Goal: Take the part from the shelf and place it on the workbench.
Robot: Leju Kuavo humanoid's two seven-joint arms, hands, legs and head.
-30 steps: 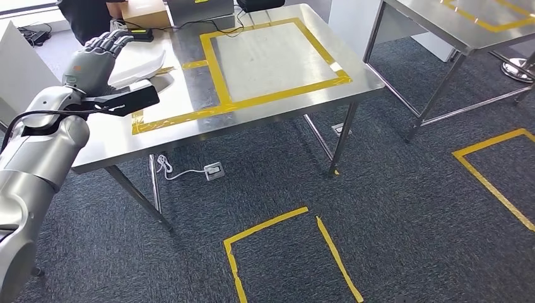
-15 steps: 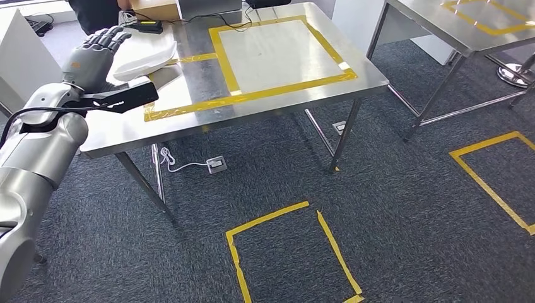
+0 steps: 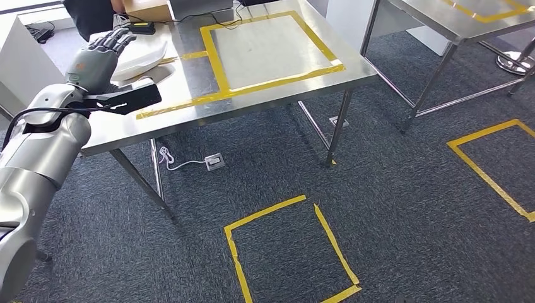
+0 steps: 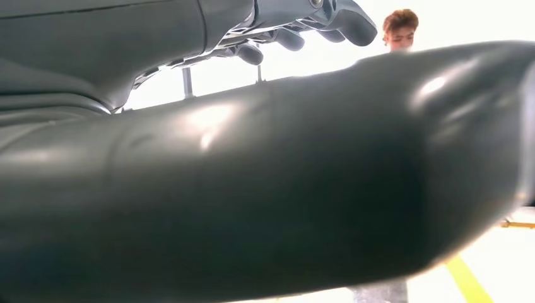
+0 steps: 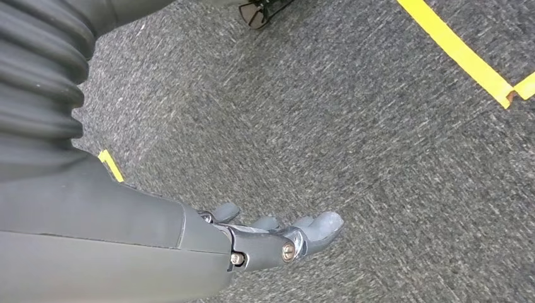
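**Left hand over the white part at the workbench corner**

You have the left hand (image 3: 94,60) raised above the near-left corner of the steel workbench (image 3: 189,123), fingers (image 3: 117,39) stretched out and spread apart, nothing gripped in them. Right beside those fingers lies the white part (image 3: 142,53), flat on the bench top, just outside the yellow tape rectangle (image 3: 217,63) that frames the middle of the surface. From the head view you cannot tell whether the fingertips touch the part or hover just over it. In the left wrist view the thumb is a dark blur up close, with the fingers (image 4: 340,19) fanned against bright light. Your right hand (image 5: 277,237) hangs low over the grey carpet (image 5: 353,113), fingers loosely extended, holding nothing. At the far end of the bench a person in dark clothing (image 3: 91,16) stands by a black device (image 3: 142,27)
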